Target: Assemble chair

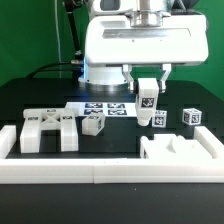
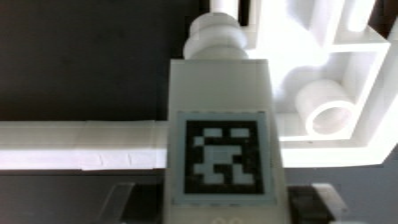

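- Nearest the exterior camera: a long white border rail point(image 1: 90, 172) runs across the front of the black table point(image 1: 120, 142). It is a fence, not chair stock.
- Just behind it, on the exterior view's right, a notched slab point(image 1: 182, 150) lies flat. The wrist view shows a round socket point(image 2: 329, 110) in it, open side up and likely meant to take a post.
- On the exterior view's left, an open frame piece point(image 1: 45, 130) and a small cube point(image 1: 93, 124) lie loose, well apart from the arm.
- Mid-table: the gripper point(image 1: 147, 88) is clamped on an upright post point(image 1: 147, 112), tag toward the camera.
- In the wrist view the fingers point(image 2: 135, 200) flank the post point(image 2: 217, 110) on both sides. The grip is high, probably so the lower end is free to enter the slab.
- Whether the post's foot touches the table — cannot tell.
- The post stands just behind the slab, not yet over the socket.
- Farther back: the marker board point(image 1: 105, 108) and, on the exterior view's right, two tagged cubes point(image 1: 190, 117) — apparently parked for a later step.
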Controlling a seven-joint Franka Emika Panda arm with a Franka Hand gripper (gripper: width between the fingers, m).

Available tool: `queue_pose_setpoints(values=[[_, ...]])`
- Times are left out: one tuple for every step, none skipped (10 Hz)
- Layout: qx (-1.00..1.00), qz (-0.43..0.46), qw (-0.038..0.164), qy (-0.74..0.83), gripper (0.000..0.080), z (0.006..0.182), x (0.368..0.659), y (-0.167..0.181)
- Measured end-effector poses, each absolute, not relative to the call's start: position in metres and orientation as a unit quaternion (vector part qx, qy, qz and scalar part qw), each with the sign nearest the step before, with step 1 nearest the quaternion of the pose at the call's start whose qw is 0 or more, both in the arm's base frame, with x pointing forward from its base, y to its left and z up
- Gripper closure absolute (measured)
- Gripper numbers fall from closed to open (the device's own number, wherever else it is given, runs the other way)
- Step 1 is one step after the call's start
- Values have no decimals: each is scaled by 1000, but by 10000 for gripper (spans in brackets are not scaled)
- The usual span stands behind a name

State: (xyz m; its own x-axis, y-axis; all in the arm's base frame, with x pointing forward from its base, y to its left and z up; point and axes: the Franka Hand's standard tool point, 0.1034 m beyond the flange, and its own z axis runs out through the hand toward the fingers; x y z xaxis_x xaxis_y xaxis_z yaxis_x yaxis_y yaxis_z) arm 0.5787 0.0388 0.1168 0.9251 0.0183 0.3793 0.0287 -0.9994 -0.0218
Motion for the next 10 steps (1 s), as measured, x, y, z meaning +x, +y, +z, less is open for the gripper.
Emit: queue_pose_setpoints(values=[[-981, -192, 16, -13, 509, 121, 584, 42], [-980, -199, 19, -14, 509, 127, 594, 50], [-979, -202, 24, -15, 509, 127, 597, 62], [-978, -206, 27, -19, 509, 124, 597, 76], [-977, -210, 25, -25, 509, 117, 592, 80], [-978, -206, 24, -25, 509, 115, 592, 78], [-977, -210, 24, -26, 509, 116, 593, 79], [-975, -219, 25, -27, 509, 114, 592, 81], [-974, -225, 27, -31, 509, 112, 592, 87], [-966, -255, 30, -35, 509, 114, 598, 94]])
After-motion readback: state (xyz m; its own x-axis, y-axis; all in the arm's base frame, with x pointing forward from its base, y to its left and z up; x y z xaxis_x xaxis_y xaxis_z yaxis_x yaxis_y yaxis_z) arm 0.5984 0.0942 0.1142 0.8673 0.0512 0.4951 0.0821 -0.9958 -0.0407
